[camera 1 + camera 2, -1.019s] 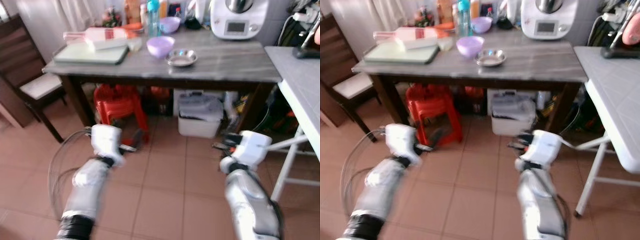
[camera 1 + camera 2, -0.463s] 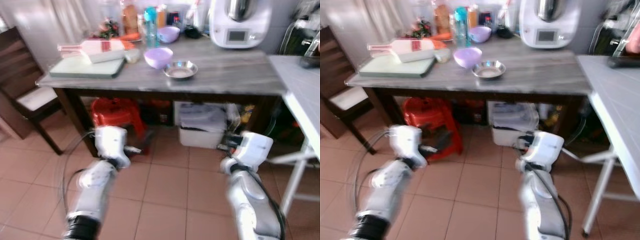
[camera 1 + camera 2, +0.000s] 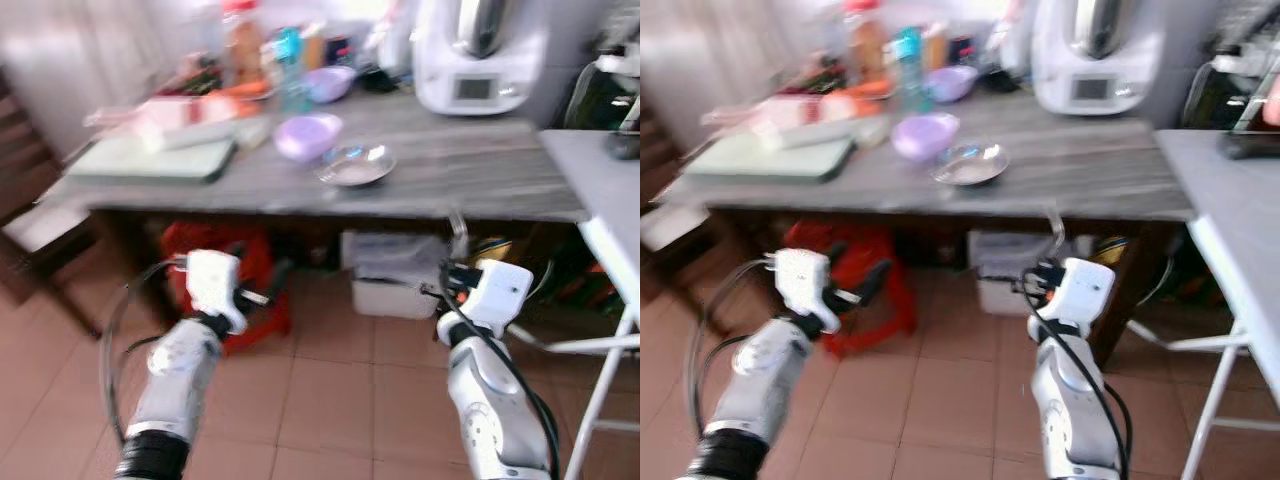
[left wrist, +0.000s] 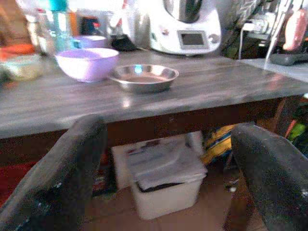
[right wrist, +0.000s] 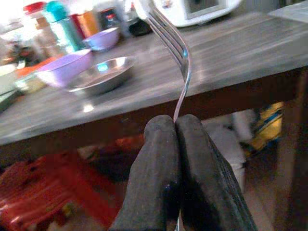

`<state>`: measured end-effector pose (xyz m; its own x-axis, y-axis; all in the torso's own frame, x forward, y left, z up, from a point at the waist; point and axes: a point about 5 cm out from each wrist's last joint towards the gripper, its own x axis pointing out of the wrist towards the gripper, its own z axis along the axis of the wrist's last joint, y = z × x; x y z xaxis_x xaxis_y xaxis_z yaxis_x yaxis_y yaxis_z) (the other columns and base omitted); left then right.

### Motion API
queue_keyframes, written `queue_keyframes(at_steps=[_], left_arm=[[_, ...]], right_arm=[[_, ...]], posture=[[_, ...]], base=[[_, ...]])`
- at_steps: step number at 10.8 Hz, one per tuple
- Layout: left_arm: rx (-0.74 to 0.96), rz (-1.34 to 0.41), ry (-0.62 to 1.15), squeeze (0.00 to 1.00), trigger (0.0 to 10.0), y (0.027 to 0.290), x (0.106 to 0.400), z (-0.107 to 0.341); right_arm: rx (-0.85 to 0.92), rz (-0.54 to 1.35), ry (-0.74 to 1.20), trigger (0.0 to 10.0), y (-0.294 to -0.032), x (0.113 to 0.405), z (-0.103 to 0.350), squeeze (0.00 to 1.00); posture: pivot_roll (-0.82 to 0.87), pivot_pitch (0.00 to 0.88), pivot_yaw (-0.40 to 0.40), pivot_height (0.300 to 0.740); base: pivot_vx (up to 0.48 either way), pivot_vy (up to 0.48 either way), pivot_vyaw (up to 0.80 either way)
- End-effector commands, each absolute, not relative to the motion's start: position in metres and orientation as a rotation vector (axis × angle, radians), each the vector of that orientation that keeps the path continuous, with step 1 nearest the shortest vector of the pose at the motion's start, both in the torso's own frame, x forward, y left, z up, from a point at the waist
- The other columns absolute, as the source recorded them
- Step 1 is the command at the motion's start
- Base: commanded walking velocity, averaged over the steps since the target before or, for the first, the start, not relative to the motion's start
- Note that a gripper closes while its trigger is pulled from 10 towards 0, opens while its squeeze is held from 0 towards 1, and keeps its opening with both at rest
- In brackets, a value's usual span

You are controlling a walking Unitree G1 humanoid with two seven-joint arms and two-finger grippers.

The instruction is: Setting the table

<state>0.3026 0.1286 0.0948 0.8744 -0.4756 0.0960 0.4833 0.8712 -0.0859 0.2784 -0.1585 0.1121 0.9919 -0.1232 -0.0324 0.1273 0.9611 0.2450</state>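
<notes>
My right gripper (image 5: 175,126) is shut on the handle of a metal fork (image 5: 181,62), whose tines point up and toward the table. In the eye views the fork (image 3: 458,228) stands above the right wrist, just below the grey wooden table's (image 3: 480,180) front edge. On the table sit a shallow steel bowl (image 3: 352,164) and a purple bowl (image 3: 307,136) beside it. My left gripper (image 4: 168,139) is open and holds nothing, a little higher than the table top. Its fingers (image 3: 274,278) reach forward over the floor.
A white kitchen appliance (image 3: 480,55), bottles and a second purple bowl (image 3: 330,83) crowd the table's back. A green board (image 3: 150,158) lies at its left. Beneath are a red stool (image 3: 235,270) and a white bin (image 3: 395,270). A white folding table (image 3: 605,195) stands right.
The camera has come closer to the table and the picture is blurred. Both arms are held a little higher, and the fork now stands out in front of the table edge.
</notes>
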Motion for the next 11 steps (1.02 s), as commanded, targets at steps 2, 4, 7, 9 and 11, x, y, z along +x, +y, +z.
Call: queue_keyframes(at_steps=[2,4,7,9,11], left_arm=[[-0.079,-0.492,-0.085,0.00,10.0,0.1362,0.3054,0.1000],[-0.078,-0.496,-0.083,0.00,10.0,0.1354,0.3047,0.0994],[-0.073,-0.498,-0.079,0.00,10.0,0.1347,0.3035,0.0985],[-0.069,-0.499,-0.077,0.00,10.0,0.1347,0.3033,0.0985],[-0.080,-0.484,-0.092,0.00,10.0,0.1365,0.3016,0.1010]], right_arm=[[0.268,-0.115,-0.009,10.0,-0.1511,0.2814,0.1182,0.00],[0.270,-0.119,-0.008,10.0,-0.1519,0.2809,0.1176,0.00],[0.272,-0.122,-0.005,10.0,-0.1527,0.2805,0.1167,0.00],[0.273,-0.129,-0.006,10.0,-0.1549,0.2814,0.1170,0.00],[0.275,-0.138,-0.008,10.0,-0.1578,0.2821,0.1177,0.00]], posture=[[-0.05,0.000,0.056,0.740],[-0.05,0.000,0.058,0.740],[-0.05,0.000,0.059,0.740],[-0.05,0.000,0.059,0.740],[-0.05,0.000,0.062,0.740]], base=[[0.480,0.000,0.00],[0.480,0.000,0.00],[0.480,0.000,0.00],[0.480,0.000,0.00],[0.174,0.000,0.00]])
